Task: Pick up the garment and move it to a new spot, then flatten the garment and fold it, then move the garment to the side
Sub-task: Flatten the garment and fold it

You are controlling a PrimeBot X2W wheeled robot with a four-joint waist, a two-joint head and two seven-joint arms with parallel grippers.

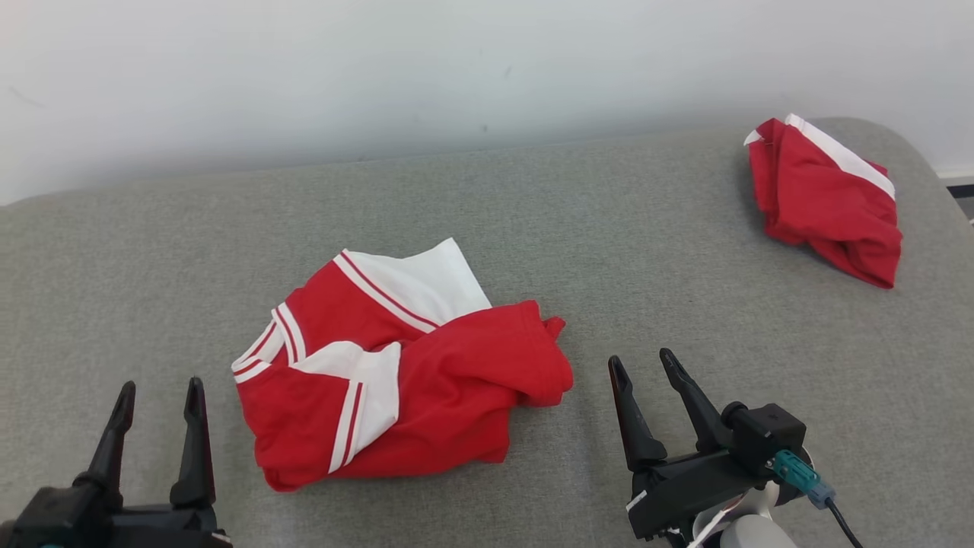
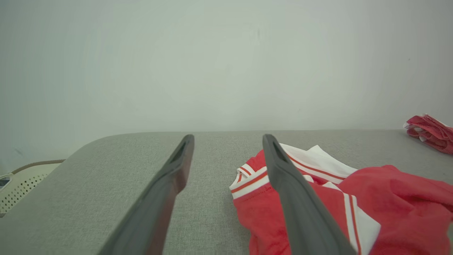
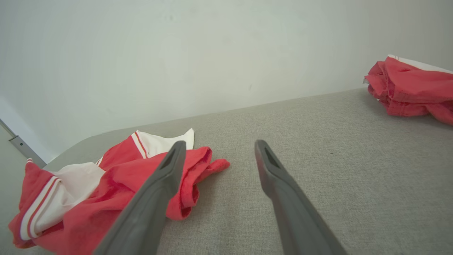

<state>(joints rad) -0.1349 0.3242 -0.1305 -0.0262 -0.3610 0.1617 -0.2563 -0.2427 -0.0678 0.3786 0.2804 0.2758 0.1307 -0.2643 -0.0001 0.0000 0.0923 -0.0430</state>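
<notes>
Two red-and-white pieces on the grey pad (image 1: 533, 213). The garment (image 1: 403, 373) sits crumpled mid-pad, and a second bundle (image 1: 825, 198) is way off at the far right corner. Both are so bunched up I can't tell what's tucked underneath. The left gripper (image 1: 161, 386) and right gripper (image 1: 641, 358) both gape wide, holding nothing, one just beside the garment on each side. The left wrist view catches a pale perforated thing (image 2: 21, 184) past the pad's edge, cut off, no idea what it is.
</notes>
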